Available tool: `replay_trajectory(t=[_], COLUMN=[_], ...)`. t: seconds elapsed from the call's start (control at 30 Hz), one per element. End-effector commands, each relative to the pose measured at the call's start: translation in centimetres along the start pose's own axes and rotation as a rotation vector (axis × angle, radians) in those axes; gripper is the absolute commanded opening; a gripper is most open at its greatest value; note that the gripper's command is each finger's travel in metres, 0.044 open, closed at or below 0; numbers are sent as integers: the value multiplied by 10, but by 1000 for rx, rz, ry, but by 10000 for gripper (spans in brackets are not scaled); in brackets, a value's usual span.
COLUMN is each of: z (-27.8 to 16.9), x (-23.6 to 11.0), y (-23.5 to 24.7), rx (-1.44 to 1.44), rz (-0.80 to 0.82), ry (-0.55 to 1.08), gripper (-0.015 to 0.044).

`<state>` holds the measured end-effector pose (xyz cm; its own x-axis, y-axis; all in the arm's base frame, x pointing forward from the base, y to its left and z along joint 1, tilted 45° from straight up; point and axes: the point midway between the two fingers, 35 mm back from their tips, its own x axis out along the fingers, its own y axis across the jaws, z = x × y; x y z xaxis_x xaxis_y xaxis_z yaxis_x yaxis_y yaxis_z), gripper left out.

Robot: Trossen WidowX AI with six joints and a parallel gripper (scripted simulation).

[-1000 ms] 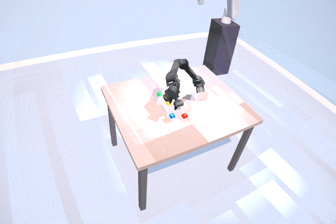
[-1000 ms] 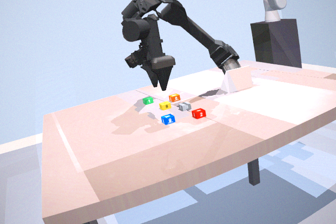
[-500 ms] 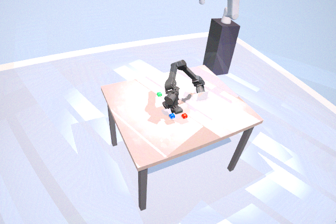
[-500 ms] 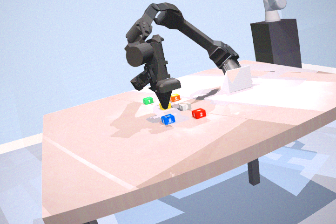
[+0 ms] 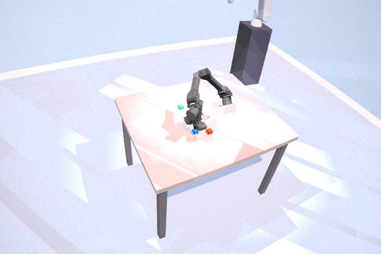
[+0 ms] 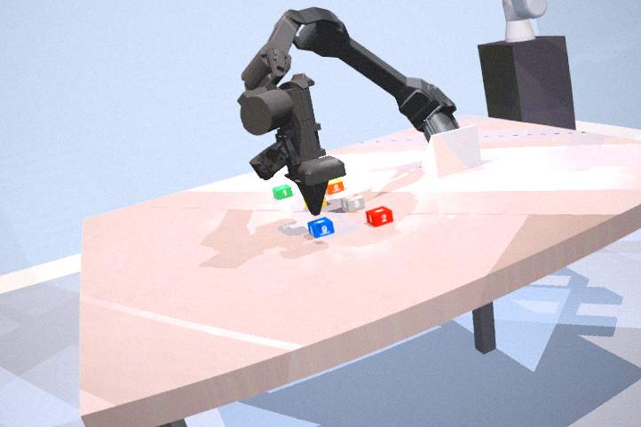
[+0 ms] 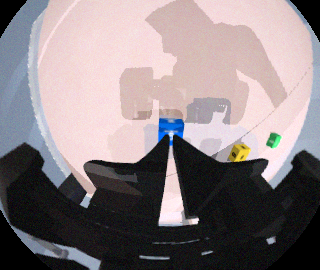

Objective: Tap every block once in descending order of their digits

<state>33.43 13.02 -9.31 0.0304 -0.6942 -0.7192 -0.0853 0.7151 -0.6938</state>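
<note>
Several small digit blocks lie in a cluster mid-table. The blue block [image 5: 194,131] [image 6: 320,227] [image 7: 170,129] lies nearest the front, with the red block marked 2 [image 5: 208,131] [image 6: 379,217] to its right. The grey block marked 3 [image 6: 352,203], the orange block [image 6: 335,186] and the green block marked 1 [image 5: 180,106] [image 6: 281,191] [image 7: 273,140] lie farther back. The yellow block [image 7: 239,152] is mostly hidden behind the fingers in the exterior view. My gripper [image 6: 315,210] [image 7: 170,137] points down, fingertips together on nothing, just behind the blue block and low over the table.
A white wedge [image 6: 454,149] stands at the arm's base on the back of the table [image 6: 213,298]. A dark pedestal [image 5: 250,52] [image 6: 526,79] with a white arm stands behind the table's far right corner.
</note>
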Motion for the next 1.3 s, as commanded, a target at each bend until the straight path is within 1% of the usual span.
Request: replay_trajectory(t=[0.0,0.2,0.43,0.57,0.67,0.73,0.87,0.93,1.07,1.13,1.27], z=[-2,-2,-2,-2,-2,-1,0,-1,-2,-4,-18], x=[9,18,19,-9,-11,-20,-73,-90,-93,-95,-99], y=[-1,-1,-1,-1,-1,0,1,0,-2,-20,-73], rx=[-9,-9,-9,-8,-9,-10,-12,-10,-10,-11,-12], rz=[-9,-9,-9,-8,-8,-6,-3,-5,-6,-6,-7], ry=[6,6,6,5,6,5,6,6,7,7,8], gripper=[20,20,20,20,20,20,20,20,20,20,20])
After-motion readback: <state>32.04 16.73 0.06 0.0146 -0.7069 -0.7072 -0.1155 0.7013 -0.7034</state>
